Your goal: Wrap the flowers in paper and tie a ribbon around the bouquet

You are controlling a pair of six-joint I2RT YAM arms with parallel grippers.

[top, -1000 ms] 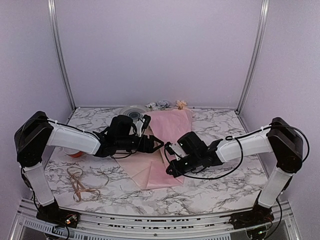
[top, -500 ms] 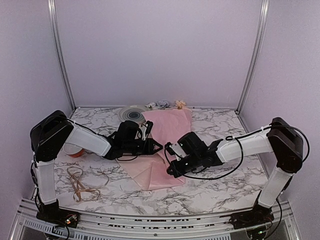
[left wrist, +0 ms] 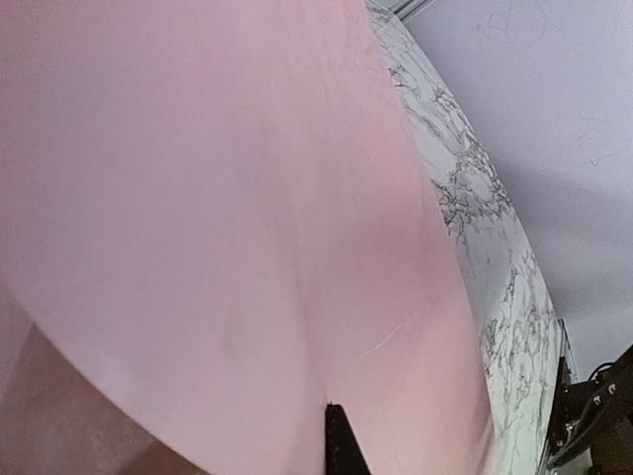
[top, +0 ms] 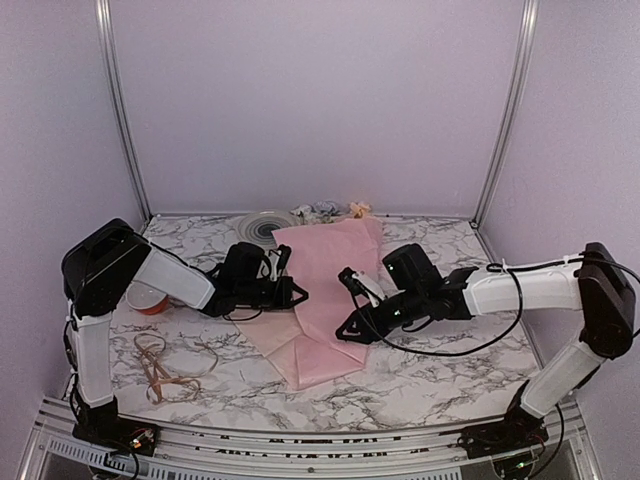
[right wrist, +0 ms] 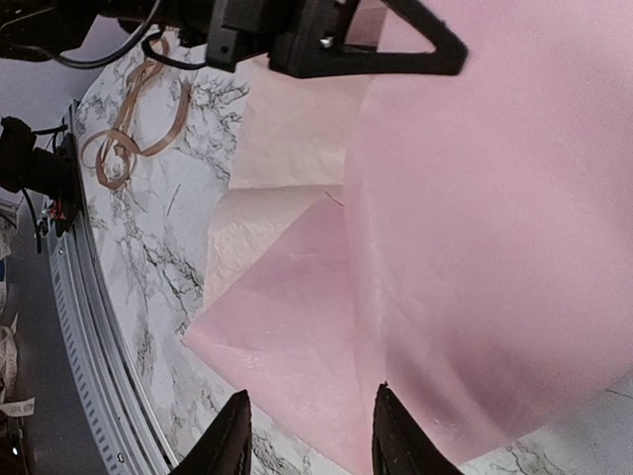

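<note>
Marble-patterned table, lilac walls

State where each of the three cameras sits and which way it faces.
Top external: above and behind the arm bases, looking down on the marble table; both arms show.
Left wrist: on the left arm, close against the thin light-pink paper sheet; one fingertip shows.
Right wrist: on the right arm, looking across the sheet toward the left gripper; its own fingertips show.
Top and right wrist share the tan ribbon.

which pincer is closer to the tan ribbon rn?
Left. Left pincer is at the paper's left edge, right of the ribbon; right pincer is farther right, on the paper's other side.
</note>
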